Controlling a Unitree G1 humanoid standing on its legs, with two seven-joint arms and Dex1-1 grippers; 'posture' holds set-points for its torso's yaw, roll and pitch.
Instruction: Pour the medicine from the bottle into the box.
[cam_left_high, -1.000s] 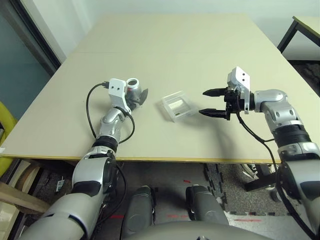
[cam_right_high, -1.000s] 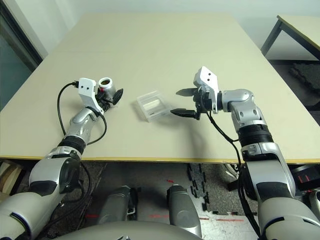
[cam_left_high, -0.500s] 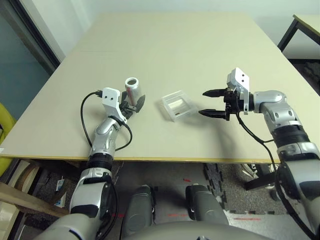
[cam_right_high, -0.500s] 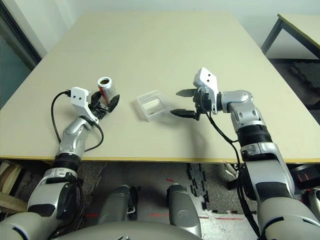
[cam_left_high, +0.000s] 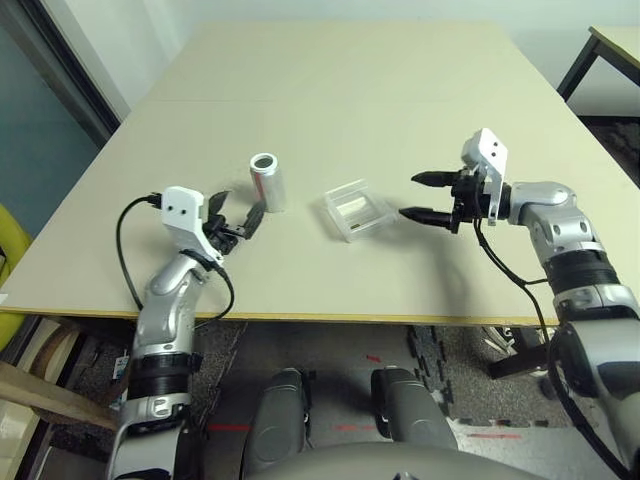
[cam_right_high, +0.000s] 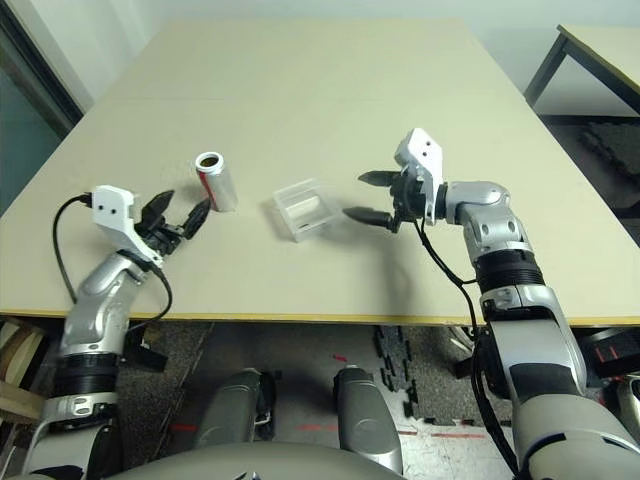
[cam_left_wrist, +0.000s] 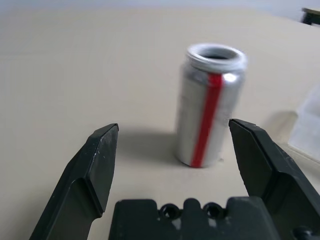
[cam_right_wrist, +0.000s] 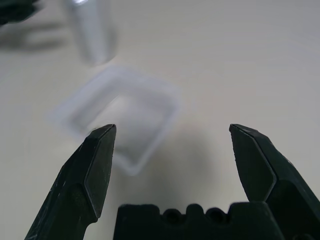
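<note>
The bottle is a silvery cylinder with a red stripe. It stands upright on the table with its top open, and nothing touches it. My left gripper is open, a short way nearer than the bottle and to its left, and points at it. From the left wrist the bottle stands ahead of the spread fingers. The box, a shallow clear tray with a pale strip inside, lies right of the bottle. My right gripper hangs open just right of the box, apart from it, with nothing between its fingers.
The beige table stretches bare behind both things. Its front edge runs close under my forearms. A dark table leg stands beyond the right edge. A black cable loops from my left wrist.
My left gripper, which stood around the bottle, has drawn back toward the table's near left, and the bottle now stands free. The right gripper has shifted slightly right.
</note>
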